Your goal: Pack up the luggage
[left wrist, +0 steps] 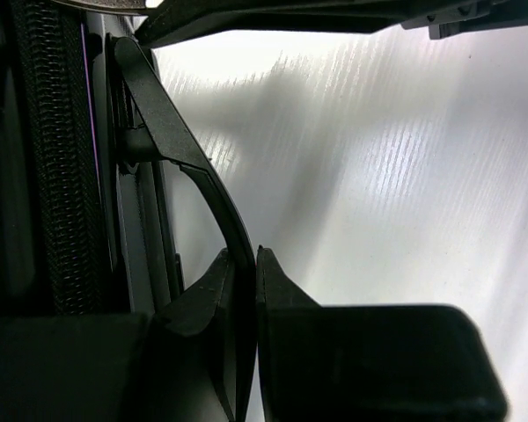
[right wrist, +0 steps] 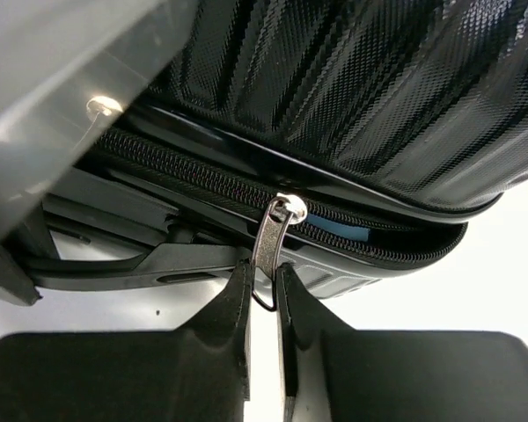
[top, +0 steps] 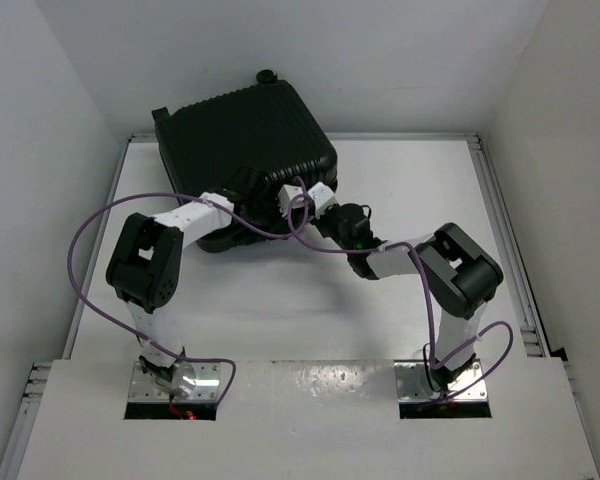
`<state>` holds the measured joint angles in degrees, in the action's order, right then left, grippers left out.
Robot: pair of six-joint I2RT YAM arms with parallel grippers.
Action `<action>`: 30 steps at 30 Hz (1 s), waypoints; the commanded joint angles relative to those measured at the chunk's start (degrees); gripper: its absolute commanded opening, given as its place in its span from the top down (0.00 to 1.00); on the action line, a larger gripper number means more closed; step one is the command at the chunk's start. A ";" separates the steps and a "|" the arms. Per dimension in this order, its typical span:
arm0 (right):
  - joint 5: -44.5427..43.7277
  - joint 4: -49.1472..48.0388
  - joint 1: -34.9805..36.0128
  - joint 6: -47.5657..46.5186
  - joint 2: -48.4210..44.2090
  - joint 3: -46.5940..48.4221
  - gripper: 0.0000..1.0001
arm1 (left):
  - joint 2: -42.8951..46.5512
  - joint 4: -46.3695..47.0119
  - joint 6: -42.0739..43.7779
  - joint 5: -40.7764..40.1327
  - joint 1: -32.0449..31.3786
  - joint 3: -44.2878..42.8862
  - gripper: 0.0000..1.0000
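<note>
Presently | we log the luggage [top: 245,150] at upper centre of the top view, on the white table [top: 280,320] | left gripper [left wrist: 246,264] pinched on its black handle [left wrist: 189,167] | right gripper [right wrist: 262,274] pinched on the metal zipper pull [right wrist: 275,230].

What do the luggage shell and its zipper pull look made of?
The luggage shell looks like hard plastic, black and semi-gloss: fine woven-look embossing and ribs catch the light. The zipper pull is apparently metal, silvery, with a bright glint at its top; the right gripper pinches it.
</note>
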<state>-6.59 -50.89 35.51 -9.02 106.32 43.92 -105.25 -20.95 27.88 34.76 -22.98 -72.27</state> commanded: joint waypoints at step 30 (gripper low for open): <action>18.63 14.94 -16.78 51.36 -6.48 2.05 1.00 | 4.35 5.13 -16.72 16.30 6.46 3.63 0.93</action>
<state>15.20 -41.60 22.70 33.58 101.93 44.93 -104.18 -17.04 27.77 35.77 -22.59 -69.38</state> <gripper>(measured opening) 0.105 0.132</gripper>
